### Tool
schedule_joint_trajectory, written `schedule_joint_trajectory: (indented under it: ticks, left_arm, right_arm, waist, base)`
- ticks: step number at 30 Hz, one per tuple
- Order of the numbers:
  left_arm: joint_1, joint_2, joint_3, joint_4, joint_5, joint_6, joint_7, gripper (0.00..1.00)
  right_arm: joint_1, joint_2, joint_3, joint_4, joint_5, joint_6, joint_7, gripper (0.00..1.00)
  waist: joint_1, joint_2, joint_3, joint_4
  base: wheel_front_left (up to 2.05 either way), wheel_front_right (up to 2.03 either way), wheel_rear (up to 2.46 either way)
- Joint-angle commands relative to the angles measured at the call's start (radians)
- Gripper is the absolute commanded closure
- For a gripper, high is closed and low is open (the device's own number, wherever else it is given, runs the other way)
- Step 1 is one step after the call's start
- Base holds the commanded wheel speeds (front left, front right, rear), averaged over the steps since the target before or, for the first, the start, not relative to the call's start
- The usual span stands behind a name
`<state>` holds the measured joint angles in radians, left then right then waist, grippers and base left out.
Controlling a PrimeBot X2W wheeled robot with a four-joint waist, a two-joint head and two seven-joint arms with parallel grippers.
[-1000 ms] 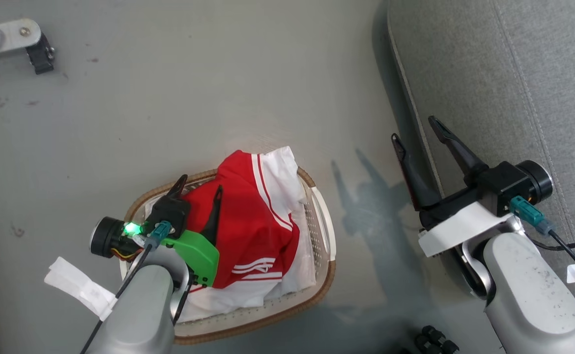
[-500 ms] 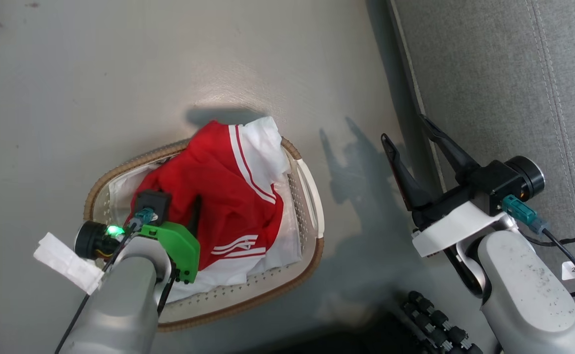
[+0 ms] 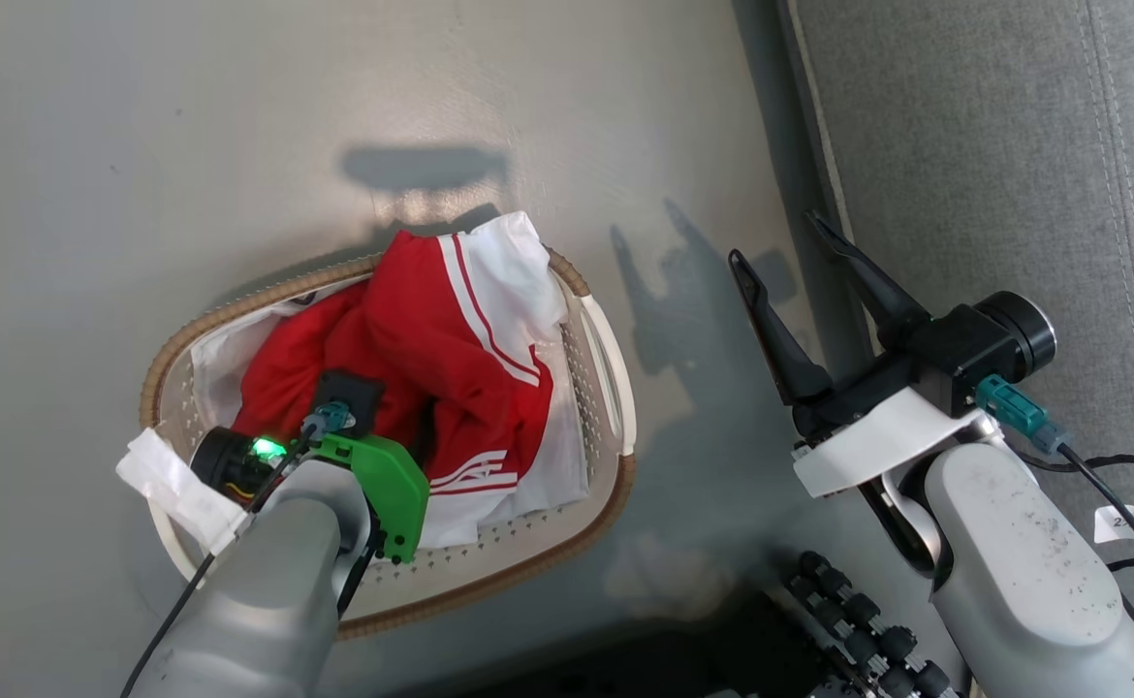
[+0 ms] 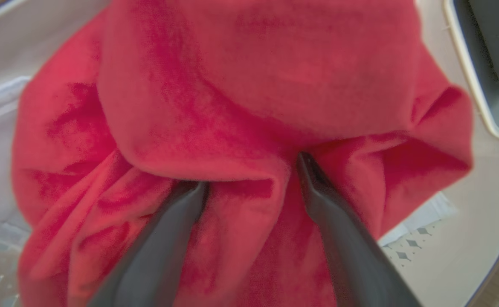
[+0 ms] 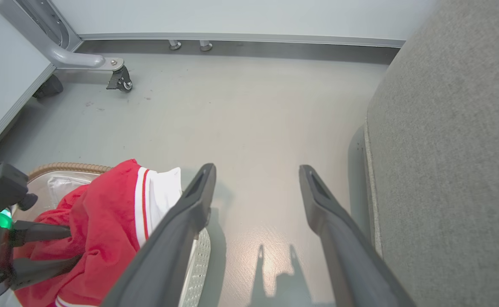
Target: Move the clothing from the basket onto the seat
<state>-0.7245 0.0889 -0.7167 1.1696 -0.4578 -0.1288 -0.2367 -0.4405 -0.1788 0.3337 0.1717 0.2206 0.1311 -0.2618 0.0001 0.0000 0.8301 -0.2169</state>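
The left gripper (image 4: 249,179) has its two dark fingers spread apart and pushed down into the clothing (image 4: 253,85). A thick fold of the red fabric lies between them and covers the left one's tip, but the jaws are not closed on it. In the head view this gripper is at the lower left of the frame, inside the basket (image 3: 528,572), and the green part of its wrist is above the red pile.

The clothing (image 3: 451,339) is all in the basket, heaped in the middle. A white panel with thin stripes rises over the upper rim, near the top centre of the pile.

The right gripper (image 3: 775,239) is open too, with nothing between its fingers. It hangs over the grey floor (image 3: 189,145) at the centre right of the frame, between the basket's white handle and the edge of the seat (image 3: 964,145). One finger points at that edge.

In the right wrist view the seat (image 5: 445,149) takes the right side, and the basket with the clothing (image 5: 100,226) is at the lower left.
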Motion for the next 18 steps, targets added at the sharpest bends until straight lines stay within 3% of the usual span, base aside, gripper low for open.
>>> schedule_joint_trajectory:
  ticks: [1, 2, 3, 4, 5, 6, 18]
  left_arm:
    - [-0.020, 0.010, -0.018, 0.004, -0.016, -0.003, 0.004, 0.00]
    - [-0.029, 0.012, -0.032, 0.006, -0.023, -0.003, 0.003, 0.00]
    - [-0.034, 0.012, -0.044, 0.010, -0.028, -0.003, 0.004, 0.09]
    - [-0.038, 0.012, -0.057, 0.012, -0.039, -0.003, 0.008, 0.53]
    - [-0.042, 0.014, -0.070, 0.011, -0.044, -0.003, 0.006, 0.70]
    - [-0.047, 0.019, -0.081, 0.015, -0.057, -0.003, 0.005, 1.00]
    - [-0.011, 0.031, -0.159, 0.018, -0.147, -0.003, -0.022, 1.00]
  right_arm:
    - [-0.007, 0.000, 0.001, -0.003, 0.009, -0.001, -0.005, 0.00]
    - [-0.010, 0.000, 0.000, -0.004, 0.010, -0.001, -0.005, 0.00]
    - [-0.010, 0.000, 0.000, -0.005, 0.011, -0.001, -0.005, 0.00]
    - [-0.012, 0.001, 0.000, -0.004, 0.012, -0.001, -0.005, 0.00]
    - [-0.013, 0.003, 0.000, -0.004, 0.011, -0.001, -0.005, 0.00]
    - [-0.015, 0.004, 0.000, -0.003, 0.011, -0.001, -0.005, 0.00]
    - [-0.001, 0.026, 0.002, 0.042, 0.018, -0.001, -0.005, 0.00]
  waist:
    - [-0.0001, 0.0000, 0.018, -0.008]
    - [-0.0001, 0.0000, 0.025, -0.009]
    - [-0.0001, 0.0000, 0.029, -0.010]
    - [-0.0001, 0.0000, 0.034, -0.011]
    - [-0.0001, 0.0000, 0.037, -0.013]
    - [-0.0001, 0.0000, 0.040, -0.014]
    - [-0.0001, 0.0000, -0.071, -0.024]
  base:
    - [0.00, 0.00, 0.00]
    - [0.00, 0.00, 0.00]
    - [0.00, 0.00, 0.00]
    - [0.00, 0.00, 0.00]
    - [0.00, 0.00, 0.00]
    - [0.00, 0.00, 0.00]
    - [0.00, 0.00, 0.00]
